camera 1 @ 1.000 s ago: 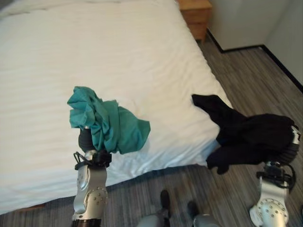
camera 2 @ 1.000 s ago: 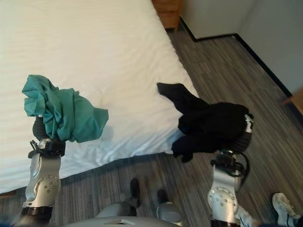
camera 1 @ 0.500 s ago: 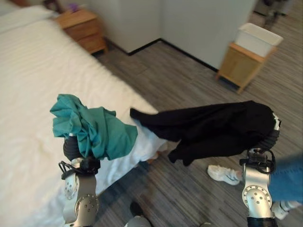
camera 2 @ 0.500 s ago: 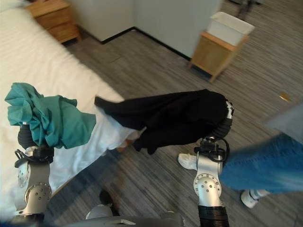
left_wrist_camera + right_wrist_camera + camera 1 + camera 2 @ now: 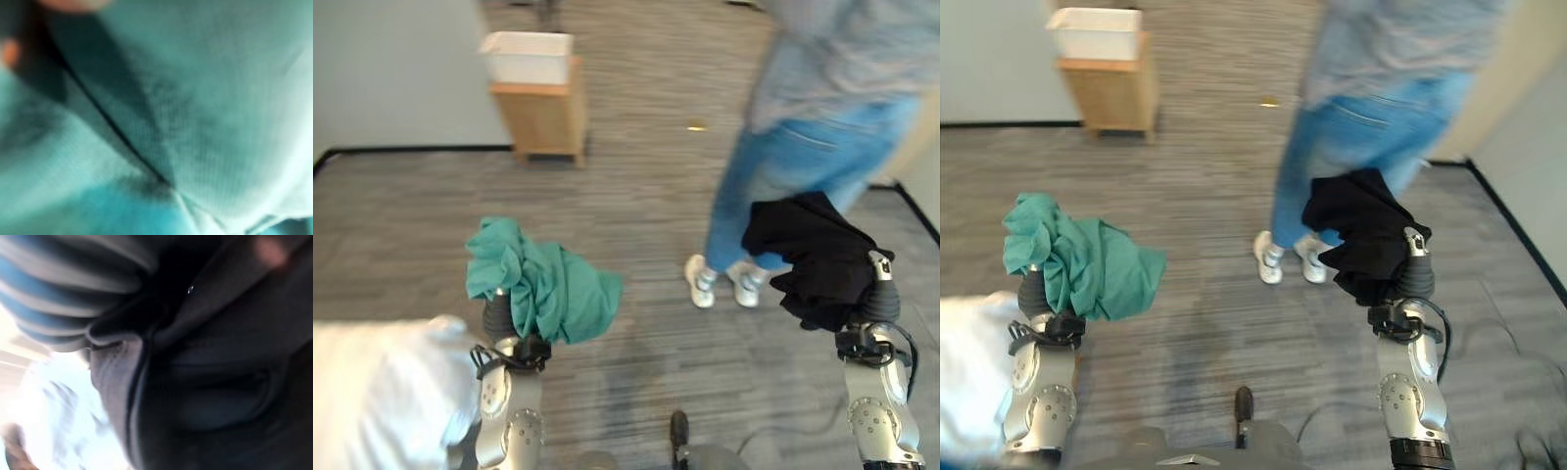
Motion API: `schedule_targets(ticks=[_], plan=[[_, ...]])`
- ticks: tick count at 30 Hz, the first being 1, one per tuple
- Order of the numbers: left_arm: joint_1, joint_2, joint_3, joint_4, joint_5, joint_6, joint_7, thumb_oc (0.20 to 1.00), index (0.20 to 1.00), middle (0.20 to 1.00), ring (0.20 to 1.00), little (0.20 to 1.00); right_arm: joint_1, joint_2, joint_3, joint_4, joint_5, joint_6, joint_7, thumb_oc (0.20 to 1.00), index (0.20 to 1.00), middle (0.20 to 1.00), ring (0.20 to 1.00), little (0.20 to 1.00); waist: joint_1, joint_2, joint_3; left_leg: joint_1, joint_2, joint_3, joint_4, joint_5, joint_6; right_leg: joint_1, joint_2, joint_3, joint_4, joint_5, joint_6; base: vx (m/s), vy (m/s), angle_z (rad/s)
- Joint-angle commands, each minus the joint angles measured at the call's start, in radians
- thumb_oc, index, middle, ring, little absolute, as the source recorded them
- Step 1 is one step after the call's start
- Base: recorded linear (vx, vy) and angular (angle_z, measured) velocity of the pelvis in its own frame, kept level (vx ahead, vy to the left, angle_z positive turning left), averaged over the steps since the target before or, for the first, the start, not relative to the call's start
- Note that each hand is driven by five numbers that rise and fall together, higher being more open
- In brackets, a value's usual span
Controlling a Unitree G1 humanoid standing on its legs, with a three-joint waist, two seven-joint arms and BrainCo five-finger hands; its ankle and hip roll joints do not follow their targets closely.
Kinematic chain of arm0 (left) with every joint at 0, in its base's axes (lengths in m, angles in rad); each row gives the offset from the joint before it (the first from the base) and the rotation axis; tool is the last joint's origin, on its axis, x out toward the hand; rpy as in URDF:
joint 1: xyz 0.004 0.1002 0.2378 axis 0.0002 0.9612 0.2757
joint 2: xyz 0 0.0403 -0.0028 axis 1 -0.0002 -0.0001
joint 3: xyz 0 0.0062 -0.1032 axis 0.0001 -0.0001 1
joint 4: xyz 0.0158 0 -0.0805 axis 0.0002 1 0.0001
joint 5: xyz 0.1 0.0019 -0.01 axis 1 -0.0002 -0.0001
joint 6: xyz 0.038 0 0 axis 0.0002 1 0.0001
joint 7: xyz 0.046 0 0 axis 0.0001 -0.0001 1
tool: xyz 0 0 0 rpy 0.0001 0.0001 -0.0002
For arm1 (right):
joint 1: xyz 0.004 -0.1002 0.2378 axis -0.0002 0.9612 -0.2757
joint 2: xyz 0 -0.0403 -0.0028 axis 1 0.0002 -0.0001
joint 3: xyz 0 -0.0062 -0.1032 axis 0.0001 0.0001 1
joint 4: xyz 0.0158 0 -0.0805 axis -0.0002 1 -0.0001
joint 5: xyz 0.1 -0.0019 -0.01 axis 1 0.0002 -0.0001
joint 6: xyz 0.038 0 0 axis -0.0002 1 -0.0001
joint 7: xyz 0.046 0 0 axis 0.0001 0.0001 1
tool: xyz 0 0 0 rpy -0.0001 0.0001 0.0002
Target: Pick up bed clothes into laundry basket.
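A bunched teal garment (image 5: 543,284) sits over my left hand (image 5: 497,315), raised above the floor at the left; the left wrist view has teal cloth (image 5: 195,107) right up against it. A black garment (image 5: 815,255) is heaped over my right hand (image 5: 880,299) at the right, and dark cloth (image 5: 220,382) covers the right wrist view. Both hands are buried under their cloth, so their grip is hidden. A white bin (image 5: 529,56) stands on a wooden stand (image 5: 544,119) at the far left, well beyond both hands.
A person in blue jeans (image 5: 783,181) and white shoes (image 5: 702,281) stands close ahead, just past the black garment. The white bed corner (image 5: 382,392) lies at the lower left. Grey striped floor (image 5: 636,206) stretches between me and the stand.
The camera has swung away from the bed toward the room. The black garment has come off the bed and now hangs bunched at my right hand. The person is now straight ahead.
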Motion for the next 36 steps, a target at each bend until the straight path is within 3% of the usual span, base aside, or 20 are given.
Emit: schedule_targets(ticks=[1, 3, 4, 9, 10, 14, 22, 25, 29, 30, 31, 35, 36], plan=[[0.008, 0.086, 0.047, -0.067, 0.024, -0.059, -0.008, 0.200, 0.200, 0.200, 0.200, 0.200, -0.013, -0.053, -0.037, -0.070, -0.136, 0.003, 0.027, 0.200, 0.200, 0.200, 0.200, 0.200, 0.016, 0.064, -0.047, -0.020, -0.007, 0.021, -0.229, 0.141, 0.074, 0.086, 0.085, 0.076, -0.043, -0.004, 0.067, 0.07, 0.020, -1.14], [0.014, 0.092, 0.046, -0.067, 0.031, -0.059, -0.008, 0.200, 0.200, 0.200, 0.200, 0.200, 0.014, -0.038, -0.042, -0.072, -0.149, 0.008, 0.036, 0.200, 0.200, 0.200, 0.200, 0.200, 0.006, 0.071, -0.059, 0.002, -0.004, 0.020, -0.276, 0.151, 0.079, 0.085, 0.093, 0.087, -0.043, -0.006, 0.065, 0.06, 0.029, -1.25], [0.002, 0.093, 0.032, -0.060, 0.029, -0.057, 0.003, 0.200, 0.200, 0.200, 0.200, 0.200, 0.048, -0.019, -0.057, -0.062, -0.153, 0.005, 0.019, 0.200, 0.200, 0.200, 0.200, 0.200, -0.024, 0.087, -0.074, 0.031, 0.000, 0.024, -0.322, 0.169, 0.076, 0.081, 0.094, 0.082, -0.039, -0.011, 0.062, 0.05, 0.041, -0.79], [0.018, 0.090, 0.022, -0.064, 0.032, -0.054, 0.001, 0.200, 0.200, 0.200, 0.200, 0.200, 0.096, 0.003, -0.053, -0.076, -0.151, 0.016, 0.041, 0.200, 0.200, 0.200, 0.200, 0.200, -0.055, 0.106, -0.090, 0.058, -0.002, 0.015, -0.369, 0.192, 0.077, 0.086, 0.098, 0.071, -0.040, -0.020, 0.057, 0.00, 0.021, 0.03], [-0.512, 0.394, -0.394, 0.126, 0.371, 0.075, -0.032, 0.200, 0.200, 0.200, 0.200, 0.200, 0.072, -0.078, 0.040, 0.116, -0.236, 0.100, -0.002, 0.200, 0.200, 0.200, 0.200, 0.200, -0.089, 0.120, -0.076, 0.160, 0.145, 0.264, -0.350, 0.144, -0.009, 0.158, -0.048, -0.234, -0.035, -0.100, 0.122, 0.00, 0.028, 0.15], [-0.503, 0.386, -0.395, 0.144, 0.369, 0.076, -0.033, 0.200, 0.200, 0.200, 0.200, 0.200, 0.077, -0.071, 0.034, 0.113, -0.231, 0.098, -0.003, 0.200, 0.200, 0.200, 0.200, 0.200, -0.090, 0.120, -0.085, 0.165, 0.144, 0.264, -0.365, 0.147, -0.006, 0.155, -0.047, -0.230, -0.036, -0.097, 0.126, 0.03, 0.038, 0.73], [-0.481, 0.375, -0.343, 0.154, 0.339, 0.059, 0.005, 0.200, 0.200, 0.200, 0.200, 0.200, 0.085, -0.080, 0.013, 0.090, -0.280, 0.094, 0.005, 0.200, 0.200, 0.200, 0.200, 0.200, -0.080, 0.111, -0.105, 0.157, 0.139, 0.241, -0.376, 0.149, -0.004, 0.160, -0.049, -0.244, -0.040, -0.094, 0.131, 0.02, 0.016, -0.30], [-0.394, 0.360, -0.257, 0.145, 0.315, 0.050, 0.034, 0.200, 0.200, 0.200, 0.200, 0.200, 0.077, -0.074, 0.018, 0.091, -0.292, 0.090, 0.001, 0.200, 0.200, 0.200, 0.200, 0.200, -0.060, 0.111, -0.106, 0.154, 0.135, 0.225, -0.376, 0.148, -0.001, 0.166, -0.051, -0.257, -0.041, -0.098, 0.129, 0.00, 0.008, 0.18], [-0.225, 0.351, -0.109, 0.100, 0.313, 0.053, 0.052, 0.200, 0.200, 0.200, 0.200, 0.200, 0.059, -0.074, 0.024, 0.089, -0.306, 0.105, 0.012, 0.200, 0.200, 0.200, 0.200, 0.200, -0.017, 0.109, -0.104, 0.145, 0.130, 0.196, -0.376, 0.149, 0.004, 0.173, -0.054, -0.282, -0.040, -0.105, 0.125, 0.00, 0.008, 0.12], [-0.144, 0.334, -0.045, 0.085, 0.303, 0.049, 0.062, 0.200, 0.200, 0.200, 0.200, 0.200, 0.037, -0.079, 0.033, 0.086, -0.293, 0.107, 0.018, 0.200, 0.200, 0.200, 0.200, 0.200, 0.014, 0.106, -0.098, 0.139, 0.128, 0.179, -0.375, 0.150, 0.006, 0.175, -0.056, -0.297, -0.039, -0.107, 0.123, -0.01, 0.009, 0.18], [-0.139, 0.333, -0.042, 0.081, 0.303, 0.050, 0.062, 0.200, 0.200, 0.200, 0.200, 0.200, 0.036, -0.080, 0.036, 0.088, -0.293, 0.106, 0.018, 0.200, 0.200, 0.200, 0.200, 0.200, 0.011, 0.106, -0.099, 0.139, 0.127, 0.178, -0.375, 0.150, 0.006, 0.176, -0.056, -0.298, -0.039, -0.108, 0.123, -0.02, -0.001, 0.21], [0.019, 0.271, 0.085, 0.071, 0.312, 0.050, 0.086, 0.200, 0.200, 0.200, 0.200, 0.200, 0.003, -0.090, 0.048, 0.060, -0.295, 0.116, 0.033, 0.200, 0.200, 0.200, 0.200, 0.200, 0.075, 0.095, -0.090, 0.128, 0.116, 0.138, -0.370, 0.151, 0.011, 0.193, -0.061, -0.333, -0.041, -0.117, 0.117, -0.01, -0.007, 0.42], [0.019, 0.271, 0.085, 0.071, 0.312, 0.050, 0.086, 0.200, 0.200, 0.200, 0.200, 0.200, 0.003, -0.090, 0.048, 0.060, -0.295, 0.116, 0.033, 0.200, 0.200, 0.200, 0.200, 0.200, 0.075, 0.095, -0.090, 0.128, 0.116, 0.138, -0.370, 0.151, 0.011, 0.193, -0.061, -0.333, -0.041, -0.117, 0.117, -0.05, -0.009, 0.19]])
